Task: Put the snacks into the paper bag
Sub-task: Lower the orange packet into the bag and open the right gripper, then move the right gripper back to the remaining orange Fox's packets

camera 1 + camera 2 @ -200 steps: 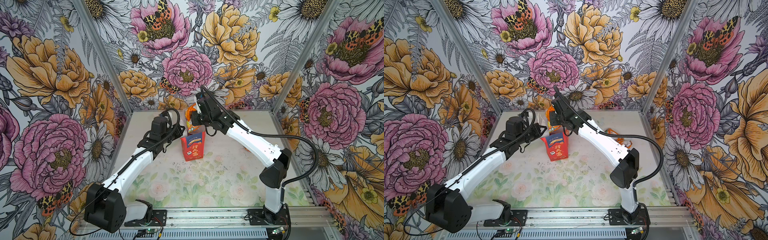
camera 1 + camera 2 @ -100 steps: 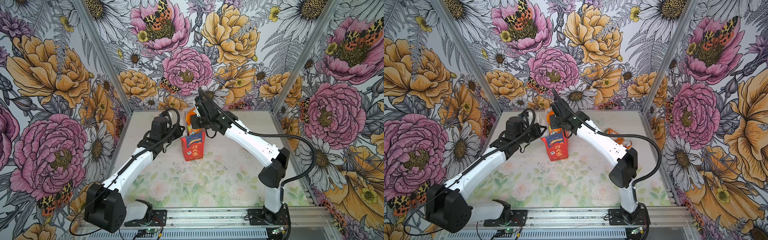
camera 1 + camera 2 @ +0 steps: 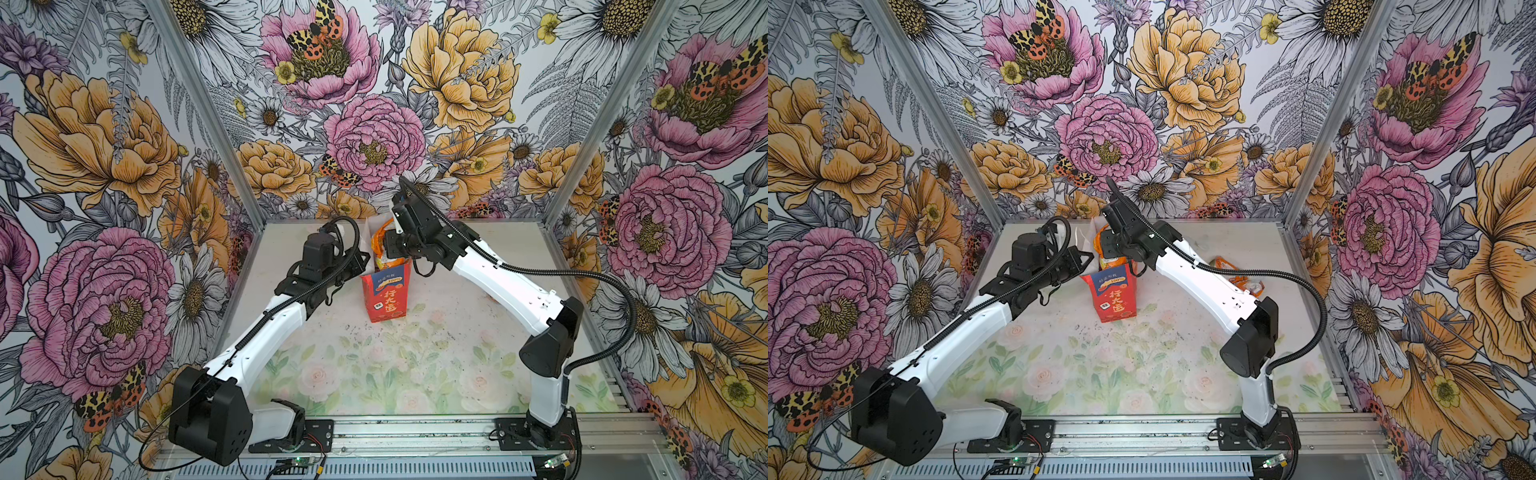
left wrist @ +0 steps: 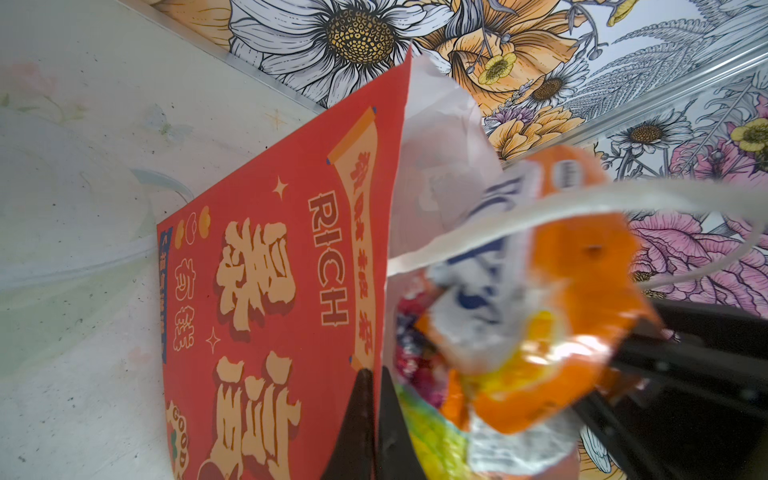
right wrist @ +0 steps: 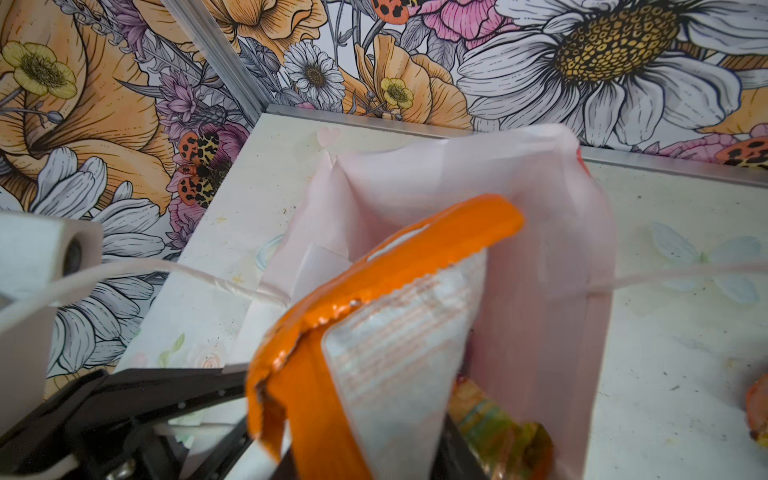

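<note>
While the left gripper (image 4: 371,415) pinches the rim of the paper bag (image 4: 270,291), an orange packet (image 5: 395,332) stands half inside the bag mouth, right at the right gripper (image 3: 392,249); whether those jaws clamp it I cannot tell. It looks light, crinkly and slippery, best held by its sealed top edge.

The left arm (image 3: 266,332) and right arm (image 3: 498,278) wore white shells between black joints, each strung with a black ribbed cable (image 3: 557,272). The left claw (image 4: 374,370) had slim black tapered fingers (image 4: 357,415).
</note>
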### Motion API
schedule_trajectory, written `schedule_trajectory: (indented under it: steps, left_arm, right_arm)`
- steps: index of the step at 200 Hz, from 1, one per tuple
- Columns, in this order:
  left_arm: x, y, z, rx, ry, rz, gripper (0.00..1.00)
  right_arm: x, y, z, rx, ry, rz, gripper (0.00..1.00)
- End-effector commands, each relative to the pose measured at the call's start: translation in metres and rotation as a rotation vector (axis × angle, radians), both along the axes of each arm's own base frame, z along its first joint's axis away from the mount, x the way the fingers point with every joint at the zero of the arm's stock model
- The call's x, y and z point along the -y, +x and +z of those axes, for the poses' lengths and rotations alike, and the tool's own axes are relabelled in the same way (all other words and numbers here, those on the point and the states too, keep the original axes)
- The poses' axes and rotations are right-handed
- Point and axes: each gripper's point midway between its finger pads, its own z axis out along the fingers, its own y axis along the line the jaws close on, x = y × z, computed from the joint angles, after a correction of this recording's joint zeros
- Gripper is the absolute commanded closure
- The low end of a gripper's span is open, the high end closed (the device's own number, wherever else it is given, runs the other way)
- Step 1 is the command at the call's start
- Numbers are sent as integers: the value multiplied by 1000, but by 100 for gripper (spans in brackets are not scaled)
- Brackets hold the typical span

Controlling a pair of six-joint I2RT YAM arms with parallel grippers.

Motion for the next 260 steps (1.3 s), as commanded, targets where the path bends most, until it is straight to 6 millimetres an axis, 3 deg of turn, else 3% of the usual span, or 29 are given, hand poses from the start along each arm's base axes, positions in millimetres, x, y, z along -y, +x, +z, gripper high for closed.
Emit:
schedule_trajectory:
  steps: [1,73,140,188,260]
  left_arm:
    - [1,4,37,94,-36,5,100]
    - [-2,4,33,89,-33,12,100]
    - [-12,1,36,90,-30,31,100]
    - [-12,1,36,85,-33,25,100]
    - [-11,0,41,91,-40,18,100]
  right_arm:
    - [3,-7,40,70,63,4,57]
    - [-10,-24,62,92,106,147,49]
    - [3,-48,96,192,92,259,45]
    - [34,-67,121,289,48,259,37]
    - [120,-82,135,394,-68,43,22]
